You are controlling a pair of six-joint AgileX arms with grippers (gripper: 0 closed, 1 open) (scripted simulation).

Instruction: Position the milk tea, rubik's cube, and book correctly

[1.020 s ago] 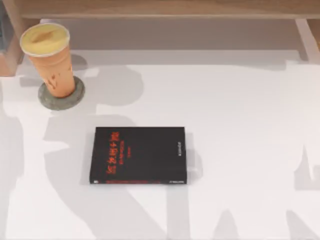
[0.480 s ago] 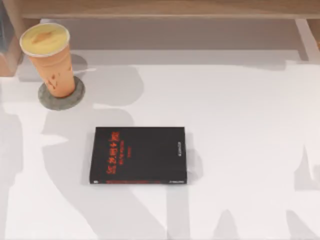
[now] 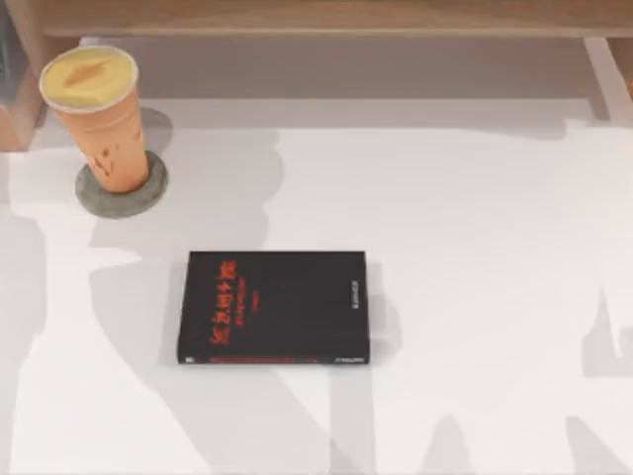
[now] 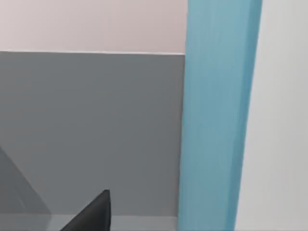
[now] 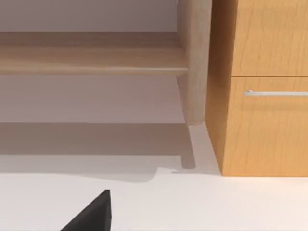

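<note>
The milk tea point(image 3: 99, 119), a tall orange-tan cup with a creamy-yellow top, stands upright on a round grey coaster point(image 3: 94, 201) at the table's back left. Something appears in the left wrist view as an upright light blue band with white beside it, close to the camera. A dark part of my left gripper point(image 4: 91, 214) sits low in that view, apart from the blue band. A dark part of my right gripper point(image 5: 91, 214) hangs over the white table, facing a wooden shelf. The rubik's cube is out of view.
A black book with red lettering point(image 3: 274, 307) lies flat in the middle of the table. A wooden shelf board point(image 3: 316, 15) runs along the back. A wooden cabinet with a metal drawer handle point(image 5: 274, 92) stands at the back right beside a shelf post point(image 5: 195, 62).
The arm shadows on the table's left side have shifted a little. The milk tea and the black book have not moved.
</note>
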